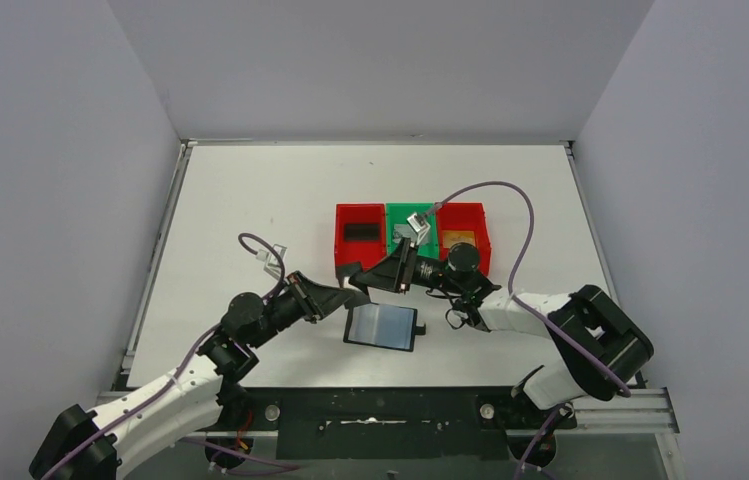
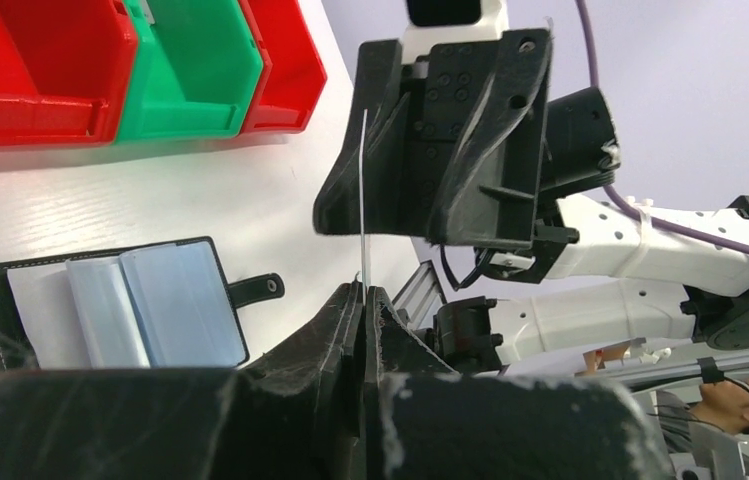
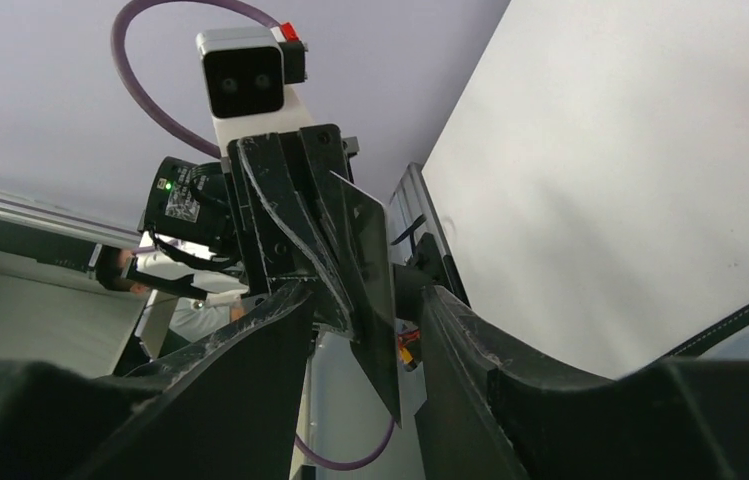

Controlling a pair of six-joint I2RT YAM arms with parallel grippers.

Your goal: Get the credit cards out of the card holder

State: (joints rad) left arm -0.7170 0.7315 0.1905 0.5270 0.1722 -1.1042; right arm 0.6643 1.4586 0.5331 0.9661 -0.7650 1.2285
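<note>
One thin card (image 2: 364, 190) is clamped by one edge in the left fingers (image 2: 352, 312), which are pressed fully together, and it is held flat above the bench (image 1: 250, 200). The right fingers (image 2: 390, 200) are set on either side of the card's far part; they are partly apart, with a gap seen on each side from the right wrist view, so no grip is shown. The card holder (image 1: 382, 326) is laid open on the bench just beneath, its grey-blue pockets facing up. Red and green bins (image 1: 410, 235) are lined up beyond.
</note>
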